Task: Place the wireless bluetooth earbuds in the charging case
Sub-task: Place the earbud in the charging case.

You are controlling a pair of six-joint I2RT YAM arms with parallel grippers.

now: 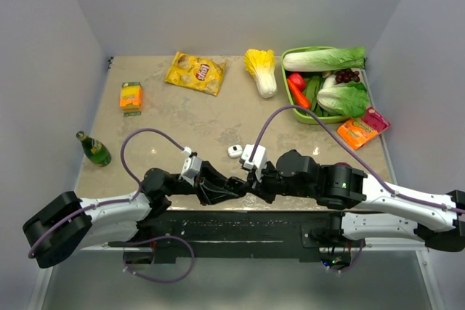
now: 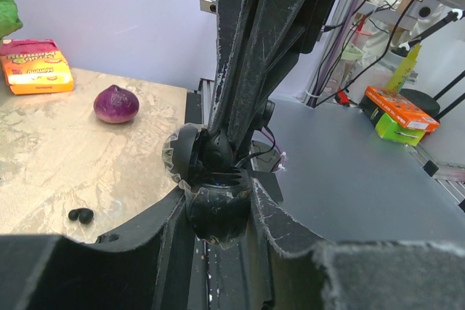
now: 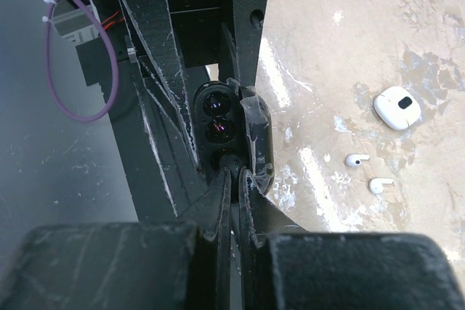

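Your left gripper (image 2: 218,192) is clamped on the black charging case (image 3: 216,117), with the wells facing your right gripper (image 3: 236,179). The right jaws are pinched together, tips at the case rim, and a black earbud shows between them. One black earbud lies on the table (image 3: 349,34), left of the left gripper in its wrist view. Two white earbuds (image 3: 356,159) lie near the right gripper, with the white case (image 3: 397,107) just beyond them.

Open black charging case (image 2: 218,214); white earbuds (image 3: 356,159), one black earbud (image 2: 81,215) loose nearby
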